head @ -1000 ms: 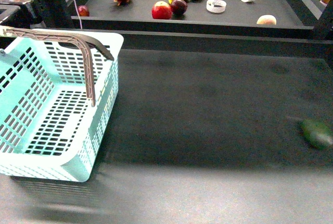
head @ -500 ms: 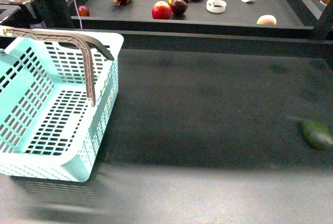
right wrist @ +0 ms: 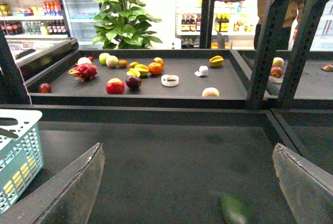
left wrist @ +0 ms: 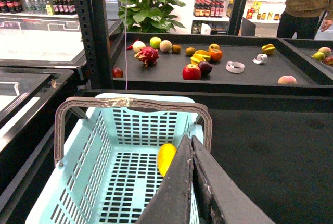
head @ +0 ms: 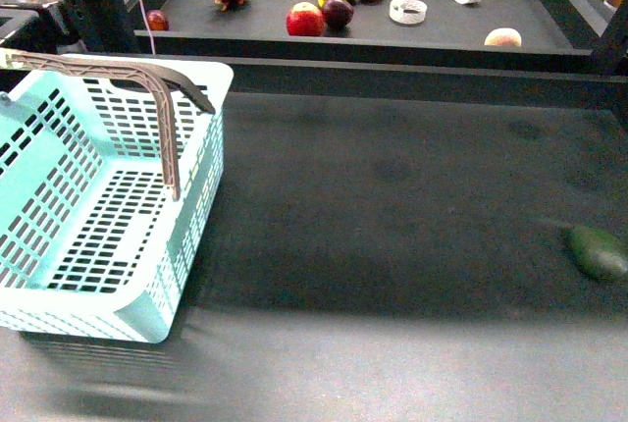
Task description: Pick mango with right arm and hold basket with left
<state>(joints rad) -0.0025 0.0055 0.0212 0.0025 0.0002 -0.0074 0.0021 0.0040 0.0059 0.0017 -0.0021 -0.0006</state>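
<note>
We found the mango (left wrist: 166, 158) inside the basket (head: 147, 314) at the counter's (head: 392, 206) left edge. Left fingers (left wrist: 182, 182) were pressed together, empty; right fingers (right wrist: 78, 187) were spread wide.

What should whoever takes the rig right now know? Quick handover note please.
Left pincer: shut, empty, above the basket, not holding it.
Right pincer: open, empty, over the dark table.
Mango: already lying inside the basket, seen in the left wrist view and through the basket's holes in the right wrist view.
A green fruit lies on the table at the robot's right.
Done: mango is in the basket.
Left: take hold of a basket handle with the left pincer.
</note>
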